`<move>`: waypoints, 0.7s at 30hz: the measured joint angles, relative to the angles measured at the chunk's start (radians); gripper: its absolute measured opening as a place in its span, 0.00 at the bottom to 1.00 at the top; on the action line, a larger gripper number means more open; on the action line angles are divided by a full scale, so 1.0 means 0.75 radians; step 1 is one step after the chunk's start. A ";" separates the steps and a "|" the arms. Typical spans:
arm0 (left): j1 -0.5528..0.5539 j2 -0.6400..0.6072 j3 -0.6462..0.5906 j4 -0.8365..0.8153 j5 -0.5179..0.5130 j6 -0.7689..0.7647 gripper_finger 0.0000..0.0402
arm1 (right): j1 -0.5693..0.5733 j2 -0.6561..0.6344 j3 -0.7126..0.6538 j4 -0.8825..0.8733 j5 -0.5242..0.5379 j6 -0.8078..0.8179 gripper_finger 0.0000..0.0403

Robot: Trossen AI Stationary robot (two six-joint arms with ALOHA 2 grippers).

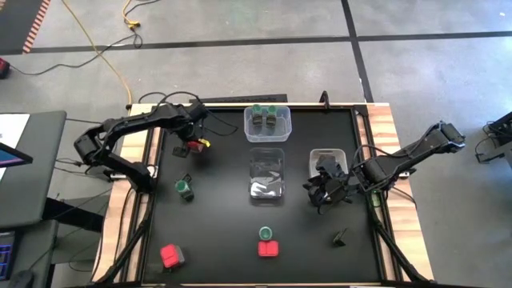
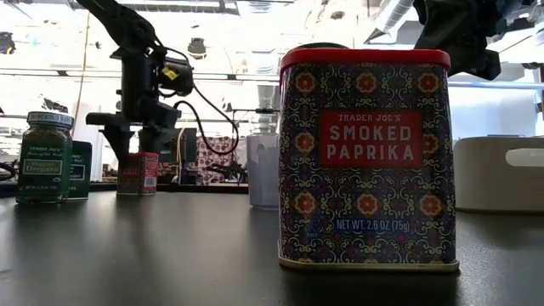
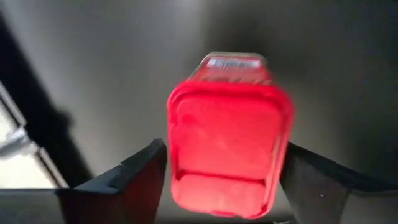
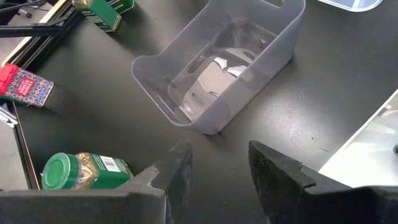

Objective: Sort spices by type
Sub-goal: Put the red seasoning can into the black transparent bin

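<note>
Grey concrete floor round a black tabletop point(image 1: 224, 216), seen from above: left gripper point(image 1: 192, 138) poised right over a red tin point(image 1: 194, 148) near the far-left edge, prob. to lift it as the next red one to sort; right gripper point(image 1: 324, 192) waiting high beside the white tub point(image 1: 328, 154), nothing in it. Back tub point(image 1: 267, 122) already holding green-lidded jars, so likely the green bin; middle clear tub point(image 1: 266, 178) w/ only glare inside, contents unclear. Loose spices elsewhere: green jar point(image 1: 185, 189), green jar + red tin pair point(image 1: 268, 242) at the near edge, another red tin point(image 1: 171, 256) near-left, small dark item point(image 1: 340, 237) too tiny to name. At table height: smoked paprika tin point(image 2: 365, 157) filling the foreground and blocking the middle of the table; oregano jar point(image 2: 44, 157) at left; tub interiors not visible from here. Left wrist cam: jaws spread either side of the red lid, lined up square for a pinch; blurred, so can't tell if pads actually press the tin yet, and tin's base hidden under the lid. Right wrist cam: jaws apart, bare tabletop between them, a jar w/ green cap point(image 4: 84, 171) lying on its side close by, poss. the next pick; tub edge cut off by frame.
</note>
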 joint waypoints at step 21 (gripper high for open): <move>-0.497 -0.003 0.510 -0.266 -0.028 -0.999 0.53 | -0.001 0.000 0.000 0.001 0.000 -0.012 0.46</move>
